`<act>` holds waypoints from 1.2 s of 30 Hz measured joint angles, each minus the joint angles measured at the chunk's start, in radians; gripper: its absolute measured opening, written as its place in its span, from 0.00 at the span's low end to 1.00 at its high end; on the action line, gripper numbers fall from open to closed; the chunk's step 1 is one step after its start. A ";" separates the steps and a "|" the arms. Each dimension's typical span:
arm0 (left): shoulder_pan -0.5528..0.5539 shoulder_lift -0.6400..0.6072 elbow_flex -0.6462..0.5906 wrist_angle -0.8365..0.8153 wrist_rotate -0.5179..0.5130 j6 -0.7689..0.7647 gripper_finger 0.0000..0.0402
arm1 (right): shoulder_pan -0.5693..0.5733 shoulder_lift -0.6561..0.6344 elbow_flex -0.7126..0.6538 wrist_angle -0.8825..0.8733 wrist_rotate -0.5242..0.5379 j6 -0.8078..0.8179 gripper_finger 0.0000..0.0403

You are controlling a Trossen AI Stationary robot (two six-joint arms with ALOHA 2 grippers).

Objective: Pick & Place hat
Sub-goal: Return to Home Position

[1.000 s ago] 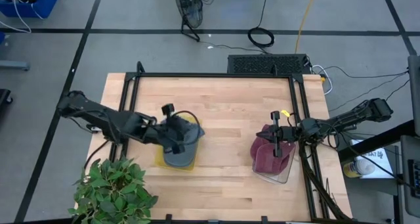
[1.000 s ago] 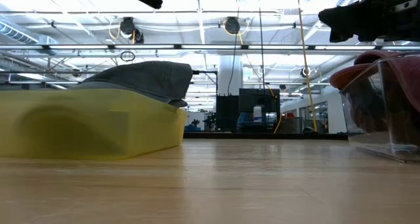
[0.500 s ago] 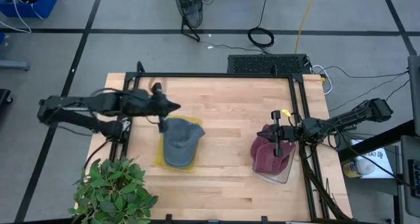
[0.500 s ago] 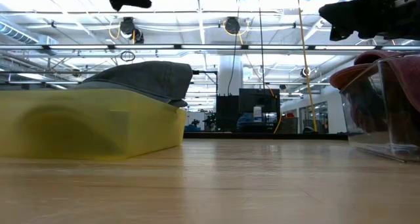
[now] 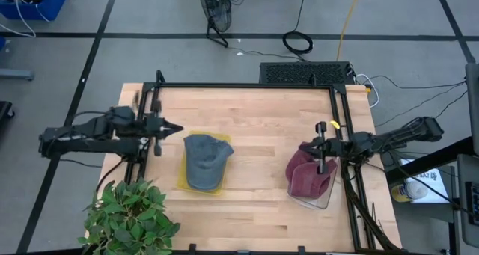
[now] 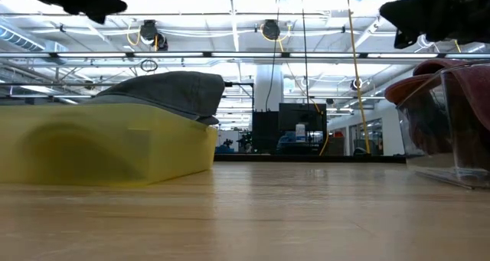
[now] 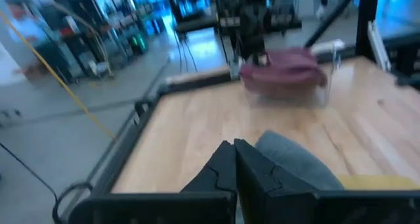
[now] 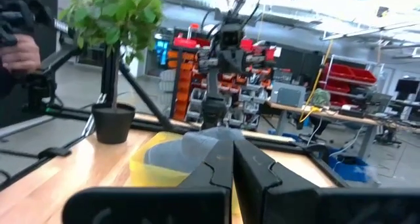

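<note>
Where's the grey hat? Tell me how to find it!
Look at the wooden table, on the left half, near the plant. A yellow bin sits there, and the grey cap lies on top of it. The other cap in view is maroon, in the clear bin on the right.

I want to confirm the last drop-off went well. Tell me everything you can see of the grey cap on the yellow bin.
The grey cap looks like soft blue-grey fabric, plain, with no logo visible. It lies crown up on the yellow bin, covering most of it. It domes above the bin's rim rather than sinking inside, and one edge overhangs the rim toward the table's middle. Only the bin touches it. The left gripper sits apart from it, near the table's edge.
</note>
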 joint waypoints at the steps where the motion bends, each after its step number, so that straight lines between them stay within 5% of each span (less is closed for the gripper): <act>1: 0.000 -0.030 -0.010 0.010 0.000 0.000 0.01 | 0.000 -0.038 0.000 -0.034 0.000 0.000 0.00; 7: 0.000 -0.139 -0.106 0.180 -0.002 -0.050 0.01 | 0.000 -0.223 0.000 -0.211 0.002 0.023 0.00; 13: 0.000 -0.150 -0.241 0.313 -0.055 -0.044 0.01 | 0.000 -0.271 -0.006 -0.337 -0.027 0.058 0.00; 18: 0.006 -0.150 -0.354 0.487 -0.079 -0.008 0.01 | 0.000 -0.270 -0.080 -0.250 -0.076 0.024 0.00; 22: 0.037 -0.149 -0.406 0.513 -0.079 -0.022 0.01 | -0.002 -0.281 -0.085 -0.218 -0.003 0.037 0.00; 36: 0.095 -0.149 -0.548 0.607 0.005 -0.082 0.01 | -0.002 -0.283 -0.089 -0.255 0.000 0.063 0.00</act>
